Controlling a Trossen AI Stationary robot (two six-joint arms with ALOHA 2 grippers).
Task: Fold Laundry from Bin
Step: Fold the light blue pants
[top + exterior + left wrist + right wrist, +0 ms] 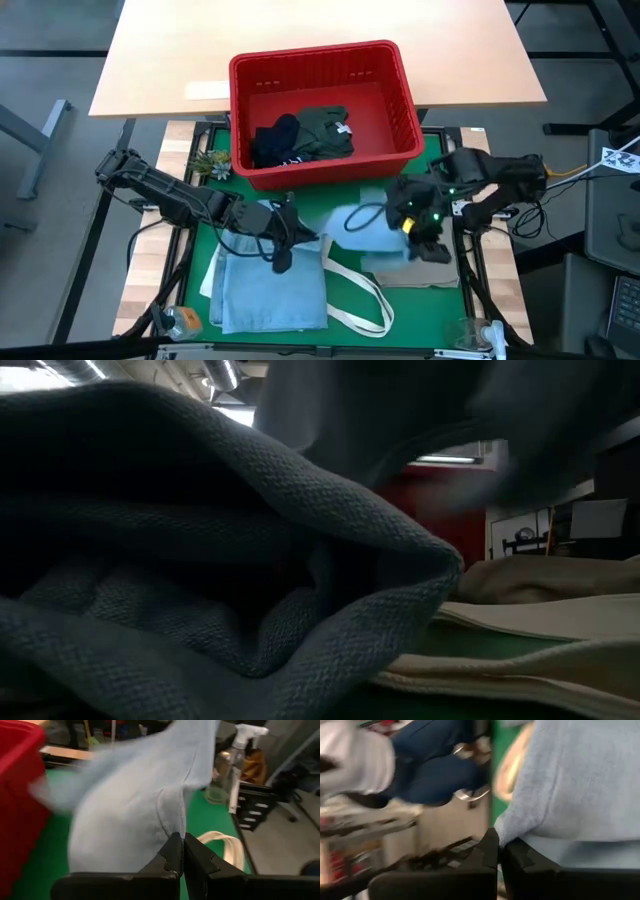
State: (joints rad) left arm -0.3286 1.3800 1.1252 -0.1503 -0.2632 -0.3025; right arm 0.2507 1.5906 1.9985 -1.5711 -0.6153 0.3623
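Observation:
A light blue knit garment [365, 225] hangs spread between my two grippers above the green mat, in front of the red bin [320, 55]. My left gripper [295, 238] is shut on its left end and my right gripper [410, 222] is shut on its right end. Dark olive and navy laundry [305, 135] lies on the bin's floor. A folded light blue piece [268, 290] lies flat on the mat at the near left. The same blue-grey weave [250, 560] fills the low view. My left gripper pinches a fold of the light blue garment [172, 827] between its two shut fingers, coming nearly level from the table's left. The cloth spreads away from the fingertips, lifted off the mat. My right gripper pinches the garment's edge [506, 834] between its shut fingers, slanting down from the table's right. The cloth hangs from the fingers; how many layers they hold, I cannot tell.
A white tote bag's straps [365, 295] loop over the mat near the front. Beige cloth [420, 268] lies under my right gripper. A spray bottle [240, 750] stands off the mat's right side. A small bottle [180, 320] sits at the near left corner.

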